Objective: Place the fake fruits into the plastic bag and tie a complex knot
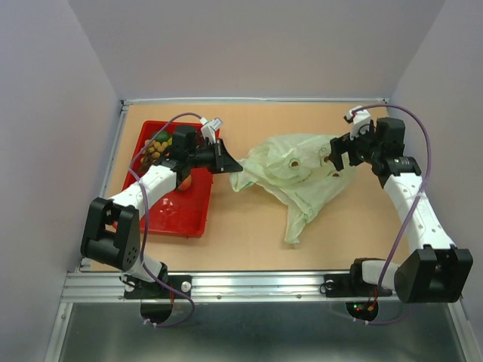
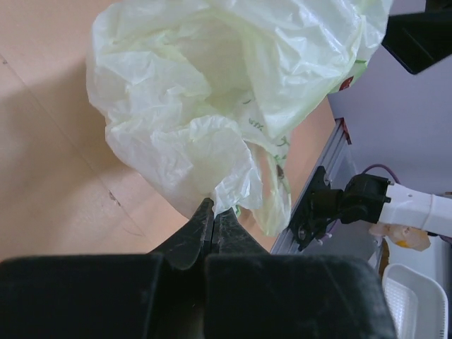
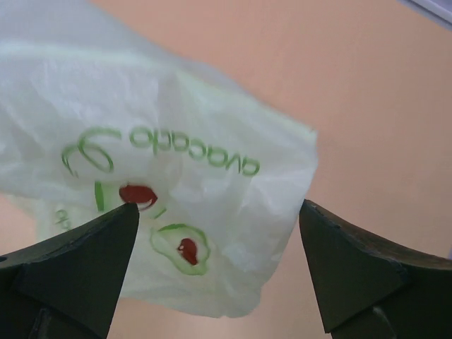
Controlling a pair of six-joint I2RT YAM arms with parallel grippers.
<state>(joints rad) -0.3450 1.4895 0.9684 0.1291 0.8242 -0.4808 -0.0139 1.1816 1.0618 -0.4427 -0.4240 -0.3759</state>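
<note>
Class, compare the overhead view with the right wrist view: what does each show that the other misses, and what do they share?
Only overhead: the red tray holding fruits, and the left gripper pinching the bag by its edge. Only the right wrist: the printed word and avocado pictures, readable on the plastic. Both: the pale-green bag held up above the table, with the right gripper open at its edge.

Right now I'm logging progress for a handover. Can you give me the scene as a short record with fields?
left fingers: shut, pinching the plastic bag's edge
right fingers: open, facing the bag's printed side
plastic bag: crumpled, held up above the table, mouth open, no knot seen
fake fruits: in the red tray, left side
</note>
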